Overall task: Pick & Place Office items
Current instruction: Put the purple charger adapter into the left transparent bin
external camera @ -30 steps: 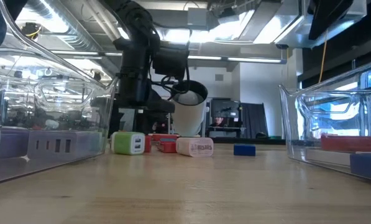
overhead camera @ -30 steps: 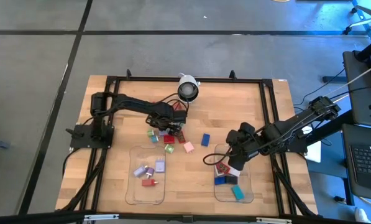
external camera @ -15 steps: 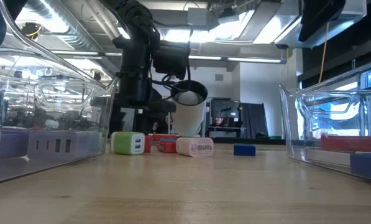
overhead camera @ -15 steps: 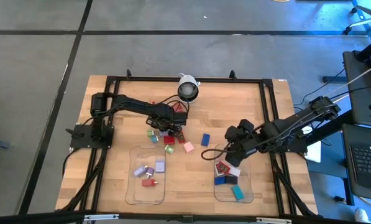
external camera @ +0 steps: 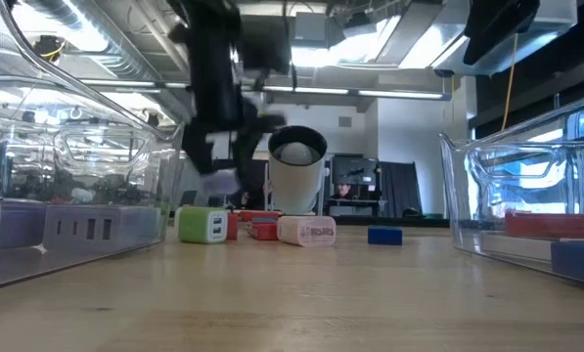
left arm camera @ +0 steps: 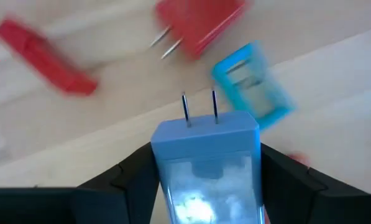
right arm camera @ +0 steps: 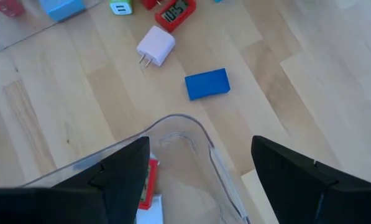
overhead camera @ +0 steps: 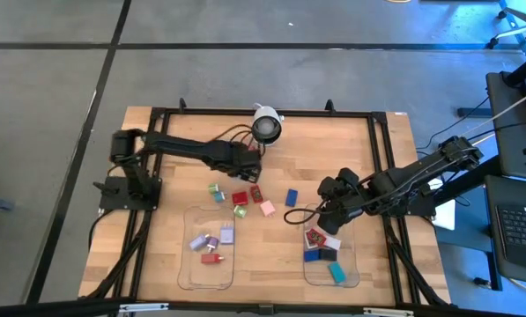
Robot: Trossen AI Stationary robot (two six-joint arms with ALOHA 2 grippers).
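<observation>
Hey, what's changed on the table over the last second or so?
The left gripper has closed on a pale blue plug adapter and lifted it from the loose pile, drawing back toward the camera dome. The right gripper has barely moved over its tray's edge, open and empty. The blue block, the pink adapter and both trays' contents have not moved.

left gripper (left arm camera: 204, 180) | lifted off the pile, apparently gripping pale blue plug block (left arm camera: 205, 163)

Lilac plug block (left arm camera: 205, 165) between gripper fingers (left arm camera: 120, 183), above red (left arm camera: 201, 20) and teal (left arm camera: 252, 87) items.
</observation>
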